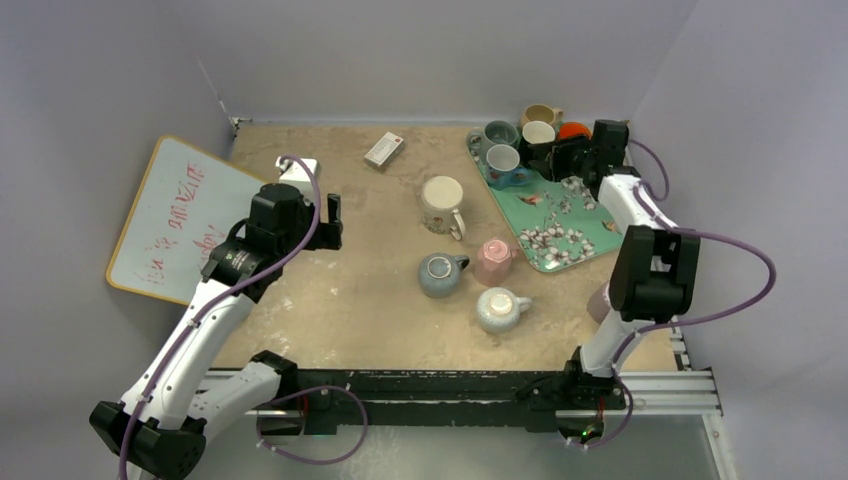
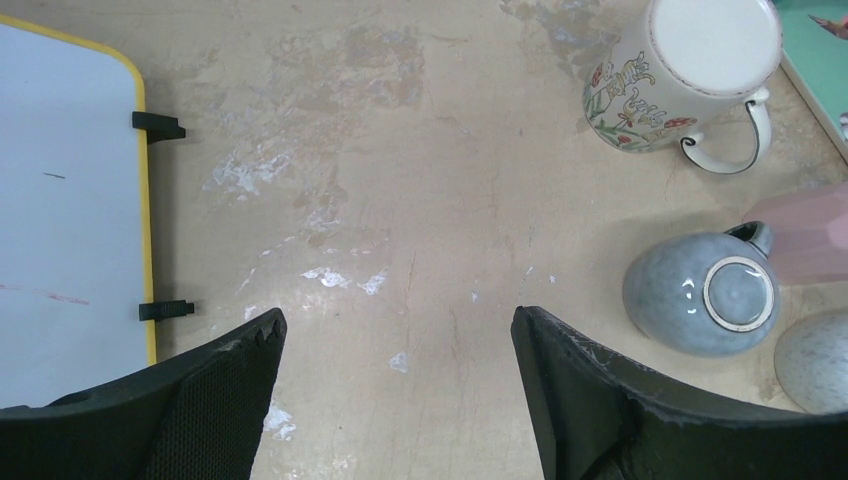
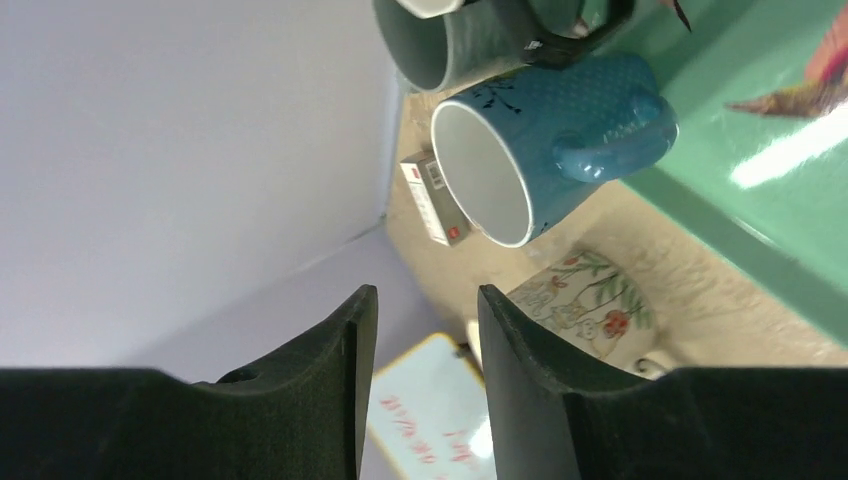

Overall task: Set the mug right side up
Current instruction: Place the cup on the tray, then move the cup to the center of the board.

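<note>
Near the middle of the table (image 1: 340, 290), a cluster of four mugs. Farthest from the near edge, a cream floral mug (image 1: 442, 204), standing on end with a flat pale disc upward; base or mouth, impossible to tell. Closer to the near edge, a grey-blue mug (image 1: 440, 274), upside down, ringed foot up, handle toward the right edge. Just beside it on the right-edge side, a pink mug (image 1: 493, 260), apparently mouth down too, only a blur in the left wrist view. Nearest the near edge, a pale speckled mug (image 1: 498, 309), also overturned, handle toward the right edge. Contents of these hidden.

In the far right corner, a green flowered tray (image 1: 570, 235), crowded with mugs at its far end. Among them a blue mug (image 1: 504, 161), upright, white inside and empty. Behind it a dark teal mug (image 1: 499, 132) and a white-lined mug (image 1: 538, 131), mouths up. At the far edge a tan mug (image 1: 541, 113) and an orange one (image 1: 574, 130), mostly hidden.

Right gripper (image 3: 425, 292) well above that end of the tray, beside the blue mug, fingers a little apart, nothing between. Left gripper (image 2: 395, 325) above bare table toward the left edge, well apart from the cluster, fingers spread wide, holding nothing.

At the left edge, a whiteboard (image 1: 170, 215) with red writing, overhanging. Near the far edge, a small white box (image 1: 384, 149).
</note>
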Robot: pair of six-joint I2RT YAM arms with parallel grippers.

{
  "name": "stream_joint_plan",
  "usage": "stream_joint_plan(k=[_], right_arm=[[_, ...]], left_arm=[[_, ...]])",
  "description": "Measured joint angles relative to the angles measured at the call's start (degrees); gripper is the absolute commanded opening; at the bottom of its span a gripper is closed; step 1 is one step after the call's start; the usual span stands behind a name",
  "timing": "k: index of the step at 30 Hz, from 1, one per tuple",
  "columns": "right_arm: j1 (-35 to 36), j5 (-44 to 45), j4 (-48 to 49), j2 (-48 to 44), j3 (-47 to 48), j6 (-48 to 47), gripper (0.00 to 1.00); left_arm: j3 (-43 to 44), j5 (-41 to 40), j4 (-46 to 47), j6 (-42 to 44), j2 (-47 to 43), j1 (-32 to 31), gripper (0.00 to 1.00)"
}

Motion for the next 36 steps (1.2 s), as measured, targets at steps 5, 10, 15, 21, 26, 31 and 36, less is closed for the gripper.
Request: stream_joint_plan(k=[5, 10, 15, 21, 26, 31, 36], right_arm=[[0.22, -0.11, 3.76, -5.18, -3.06, -14.43, 0.48], [2.71, -0.44, 5.20, -10.32, -5.20, -29.62, 0.48], [10.78, 2.34, 1.90, -13.79, -5.22, -44.33, 0.49], [22.53, 7.69, -1.81, -17.92, -6.58, -59.78, 0.51], [27.43, 10.80, -3.19, -18.82, -8.28, -68.98, 0.55], [27.91, 13.44, -5.20, -16.81, -8.44, -73.59, 0.54], [28.81, 13.38, -5.38, -12.96, -8.33, -75.36, 0.52]], left_arm=[[0.00, 0.00, 0.00, 0.02, -0.07, 0.00, 0.82], [0.00, 0.00, 0.00, 0.02, -0.46, 0.00, 0.82], [0.00, 0.02, 0.00, 0.04, -0.85, 0.00, 0.82], [0.00, 0.09, 0.00, 0.04, -1.11, 0.00, 0.81], [0.00, 0.22, 0.00, 0.04, -1.42, 0.00, 0.81], [0.00, 0.22, 0.00, 0.04, -1.75, 0.00, 0.80], [0.00, 0.22, 0.00, 0.04, -1.75, 0.00, 0.80]])
